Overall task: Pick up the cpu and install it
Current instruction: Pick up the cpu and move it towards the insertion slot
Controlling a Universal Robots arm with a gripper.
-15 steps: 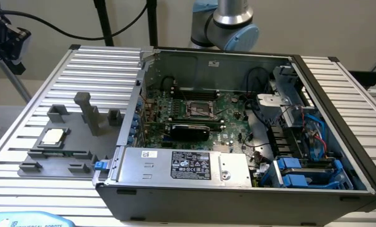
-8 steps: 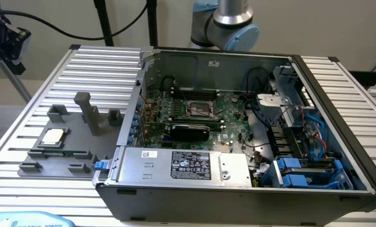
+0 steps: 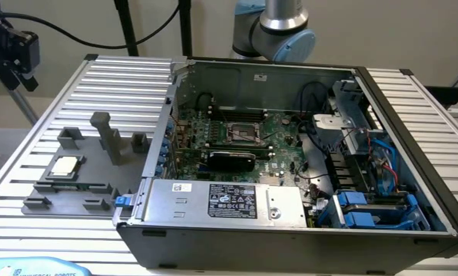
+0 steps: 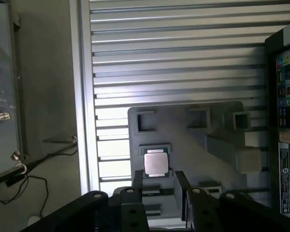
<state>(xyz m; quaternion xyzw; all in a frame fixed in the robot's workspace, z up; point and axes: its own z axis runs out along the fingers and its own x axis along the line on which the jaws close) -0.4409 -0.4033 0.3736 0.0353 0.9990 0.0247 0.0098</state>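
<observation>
The cpu [image 3: 64,167] is a small silvery square chip lying flat in a recess of the grey fixture plate [image 3: 75,192], on the exterior view's left. In the wrist view the cpu [image 4: 156,163] lies well below, just beyond my two black fingers [image 4: 137,186], which stand apart with nothing between them. My gripper [image 3: 18,80] hangs high above the slatted table at the exterior view's far left, clear of the fixture. The black-framed socket [image 3: 244,133] sits on the green motherboard [image 3: 279,152] inside the open computer case.
Grey fixture posts [image 3: 106,135] rise beside the cpu. The computer case wall [image 3: 164,132] stands between the fixture and the motherboard. A power supply [image 3: 229,201], cables and blue drive bays [image 3: 375,210] crowd the case. The arm's base [image 3: 279,29] stands behind the case.
</observation>
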